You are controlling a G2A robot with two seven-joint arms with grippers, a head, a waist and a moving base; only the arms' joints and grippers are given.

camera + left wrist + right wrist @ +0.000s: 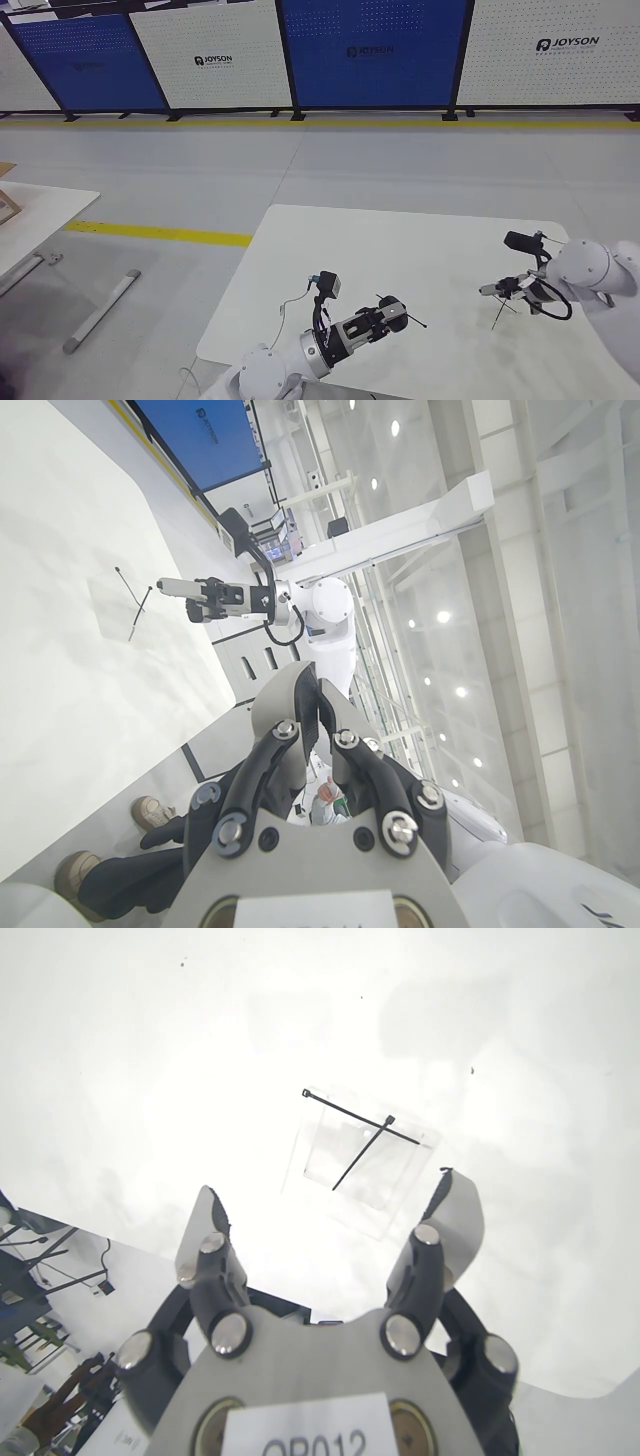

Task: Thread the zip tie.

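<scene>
Two black zip ties (360,1115) lie crossed on a clear square plate (320,1153) on the white table (400,250). The head of one tie (389,1119) sits where they cross. My right gripper (330,1183) hovers open just short of the plate, with nothing between its fingers. It is near the table's right side, with the ties (500,312) under its tip (497,290). My left gripper (316,690) is shut near the front edge. From above, a thin black zip tie (416,322) sticks out on both sides of its fingertips (395,315).
The table's front edge runs close to the left arm (330,345). Between the two arms is open white tabletop. Grey floor with a yellow line (160,233) lies beyond the table's left edge. Blue and white panels (370,50) stand far behind.
</scene>
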